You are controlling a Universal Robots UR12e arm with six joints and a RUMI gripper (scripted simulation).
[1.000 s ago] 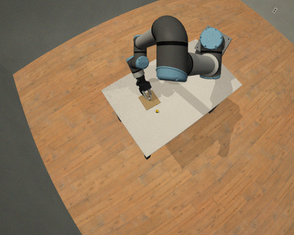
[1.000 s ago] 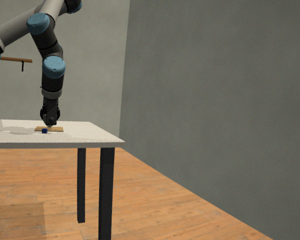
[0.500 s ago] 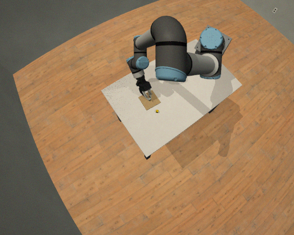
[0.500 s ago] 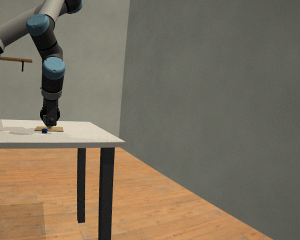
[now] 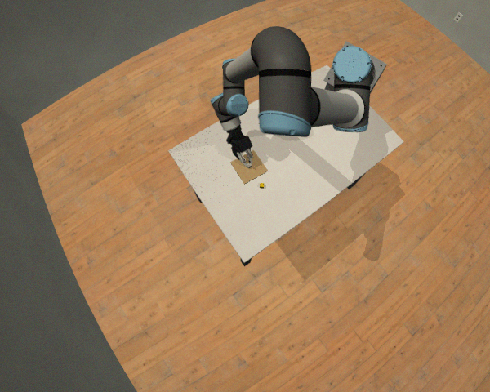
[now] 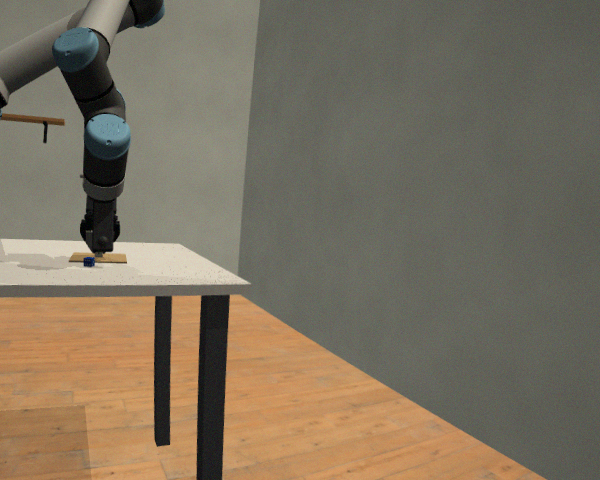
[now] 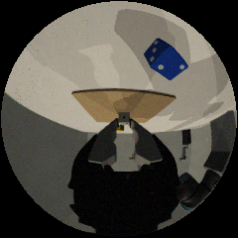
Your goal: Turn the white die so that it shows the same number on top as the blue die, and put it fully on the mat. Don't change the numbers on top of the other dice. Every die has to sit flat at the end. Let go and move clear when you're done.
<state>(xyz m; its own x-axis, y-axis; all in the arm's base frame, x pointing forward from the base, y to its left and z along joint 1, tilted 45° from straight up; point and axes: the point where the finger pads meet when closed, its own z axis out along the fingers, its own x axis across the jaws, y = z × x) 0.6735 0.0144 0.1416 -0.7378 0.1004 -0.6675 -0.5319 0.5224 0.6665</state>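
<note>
My gripper is shut on the white die, a small grey-looking square with one dark pip toward the wrist camera. Its top number is hidden. The gripper points down over the tan mat, with the die low over it or touching it; I cannot tell which. The blue die sits on the table beside the mat, one face with three pips and one with two showing in the wrist view. The arm hides it in the top view.
The yellow die sits on the white table, just off the mat's corner on the side away from the blue die. The arm and its base stand over the table's far side in the top view.
</note>
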